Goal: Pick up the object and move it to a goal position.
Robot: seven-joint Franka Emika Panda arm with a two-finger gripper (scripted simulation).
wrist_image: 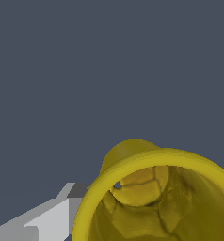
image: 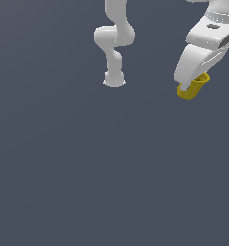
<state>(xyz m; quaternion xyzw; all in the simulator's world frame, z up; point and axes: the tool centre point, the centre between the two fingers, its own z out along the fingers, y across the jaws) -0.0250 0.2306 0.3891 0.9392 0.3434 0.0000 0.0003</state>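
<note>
Cup (wrist_image: 151, 197) fills the nearest part of the wrist view: yellow, hollow, open mouth facing the camera, thick rim, mottled yellow-brown inner wall, lighter patch at the bottom of the cavity. A rounded bulge of its outer wall shows behind the rim. One white-and-grey finger (wrist_image: 48, 219) sits right against the rim's outer edge, touching it as far as I can tell. Second finger is hidden by the cup in this view.

Exterior view: gripper (image: 189, 86) is at the upper part of the exterior view's right, white, tilted, fingers pointing down and toward the exterior view's left. Same cup (image: 194, 87) sits at the fingertips, tilted with the gripper, open end pointing up and toward the exterior view's right. One white finger (image: 187, 72) overlaps the cup's side. Jaws are clenched on the cup; cup looks carried by the gripper alone, with only flat grey-blue background behind it. Can't tell its height above the floor (image: 111, 182), no shadow rendered.

Farther back, arm links (image: 114, 43) run down from the top edge near the centre and end in a rounded white base (image: 114, 79) on the floor, well apart from the gripper and cup. Wrist housing (image: 217, 24) with a dark slot is partly cut off at the exterior view's upper right corner.
</note>
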